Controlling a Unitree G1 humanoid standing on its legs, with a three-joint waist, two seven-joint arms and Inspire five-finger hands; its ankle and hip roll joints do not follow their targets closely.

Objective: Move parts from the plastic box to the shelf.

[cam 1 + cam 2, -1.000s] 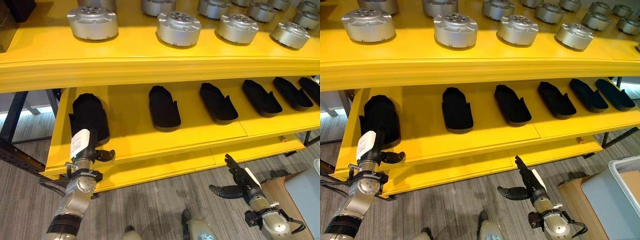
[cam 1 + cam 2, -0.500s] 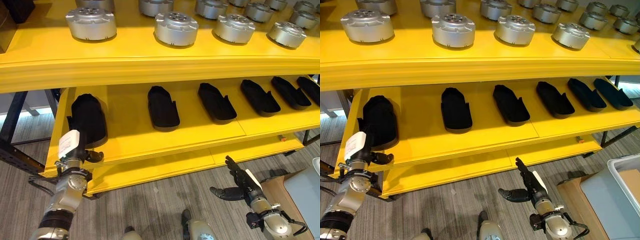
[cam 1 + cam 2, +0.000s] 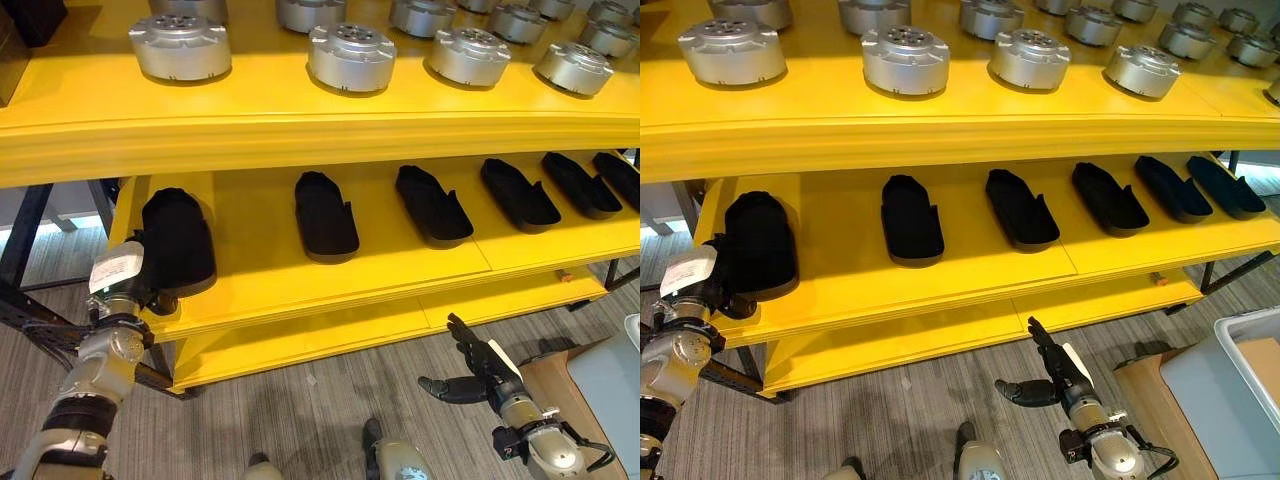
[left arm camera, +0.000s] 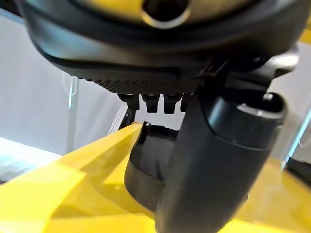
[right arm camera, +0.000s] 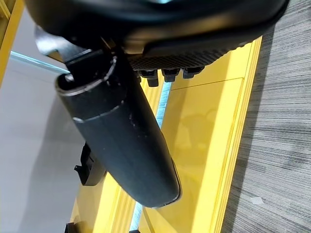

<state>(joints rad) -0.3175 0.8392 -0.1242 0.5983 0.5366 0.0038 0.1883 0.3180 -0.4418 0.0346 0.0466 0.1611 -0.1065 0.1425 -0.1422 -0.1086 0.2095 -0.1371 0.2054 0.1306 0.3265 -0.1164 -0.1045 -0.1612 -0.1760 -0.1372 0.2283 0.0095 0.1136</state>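
The left hand (image 3: 128, 283) sat at the front left edge of the yellow shelf (image 3: 400, 270), just beside the leftmost black part (image 3: 177, 240) on the middle level; whether its fingers touched or gripped that part could not be told. The right hand (image 3: 478, 368) hung over the floor below the shelf, fingers spread and empty. Five more black parts (image 3: 325, 214) lay in a row to the right.
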